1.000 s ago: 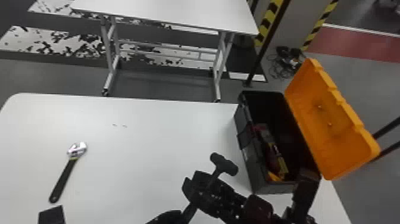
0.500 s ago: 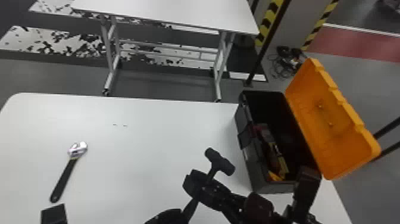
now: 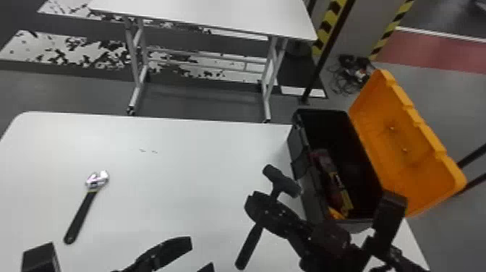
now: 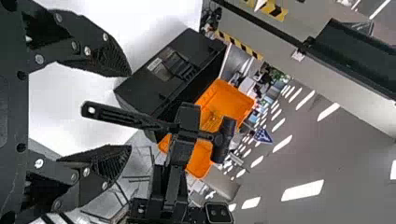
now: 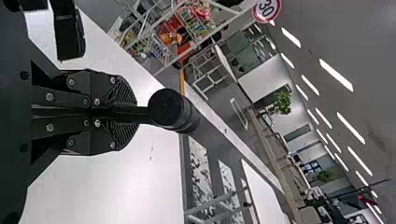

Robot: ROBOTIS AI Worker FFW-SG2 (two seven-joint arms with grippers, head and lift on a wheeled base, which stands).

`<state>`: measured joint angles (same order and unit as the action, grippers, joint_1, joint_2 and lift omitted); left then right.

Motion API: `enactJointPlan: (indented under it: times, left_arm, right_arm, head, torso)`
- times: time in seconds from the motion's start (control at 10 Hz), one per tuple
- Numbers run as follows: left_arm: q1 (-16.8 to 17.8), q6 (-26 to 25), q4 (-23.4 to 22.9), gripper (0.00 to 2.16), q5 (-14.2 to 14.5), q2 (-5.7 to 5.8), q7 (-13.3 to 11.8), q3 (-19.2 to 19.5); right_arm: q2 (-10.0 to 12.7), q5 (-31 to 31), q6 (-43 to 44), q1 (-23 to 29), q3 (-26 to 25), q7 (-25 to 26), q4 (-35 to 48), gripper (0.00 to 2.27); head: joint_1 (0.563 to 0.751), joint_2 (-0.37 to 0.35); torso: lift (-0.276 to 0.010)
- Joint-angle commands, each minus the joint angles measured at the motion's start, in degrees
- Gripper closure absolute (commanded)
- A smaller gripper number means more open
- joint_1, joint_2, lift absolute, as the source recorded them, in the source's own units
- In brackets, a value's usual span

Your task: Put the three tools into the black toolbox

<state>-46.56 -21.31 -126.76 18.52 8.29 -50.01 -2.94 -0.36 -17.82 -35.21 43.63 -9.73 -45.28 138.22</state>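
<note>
Wrench [image 3: 82, 214]: seen lying at left, farther off than the left pincer.
Left pincer [image 3: 200, 254]: fingers held well apart, near side.
Right pincer [image 3: 257, 208]: clamped on the hammer [image 3: 282, 181] by its handle, head poised near the toolbox's left side.
Toolbox [image 3: 308, 188]: opened at right, a red-and-yellow tool [image 3: 336, 182] nestled inside.

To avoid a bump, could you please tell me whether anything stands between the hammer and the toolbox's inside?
Only the toolbox's left wall, which the hammer would probably have to clear; the lid is open to the right, and I see nothing else between.
</note>
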Motion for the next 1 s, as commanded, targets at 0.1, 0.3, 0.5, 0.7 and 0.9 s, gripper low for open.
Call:
enactJointPlan:
  times: [0.1, 0.3, 0.5, 0.7, 0.9]
  left_arm:
    - [-1.2, 3.1, 0.8, 0.03, 0.6, -0.21, 0.1, 3.4]
    - [-2.5, 6.9, 2.1, 0.03, 0.9, -0.47, 0.1, 6.2]
    - [-3.5, 7.6, 2.5, 0.03, 2.6, -0.65, -0.6, 9.0]
    - [-4.0, 7.8, 2.8, 0.04, 3.5, -0.82, -1.7, 10.2]
    - [-4.8, 8.7, 2.6, 0.04, 3.7, -0.91, -2.4, 11.2]
  right_arm:
    - [-0.4, 5.3, 0.6, -2.5, -3.5, 2.3, 4.3, 2.25]
    - [-1.1, 10.8, 0.8, -5.9, -5.0, 4.5, 5.6, 2.25]
    - [-2.9, 14.2, 0.8, -8.8, -6.3, 6.4, 5.0, 2.25]
    - [-4.4, 17.8, 0.6, -11.2, -7.2, 6.8, 4.0, 2.25]
    - [-5.4, 19.6, 1.7, -12.2, -9.0, 7.5, 1.8, 2.25]
  head:
    - [0.695, -0.193]
    - [0.695, -0.203]
    - [0.695, -0.203]
    - [0.695, -0.21]
    - [0.695, -0.234]
  torso:
    - [-0.051]
    - [-0.051]
    - [-0.051]
    - [-0.051]
    - [-0.051]
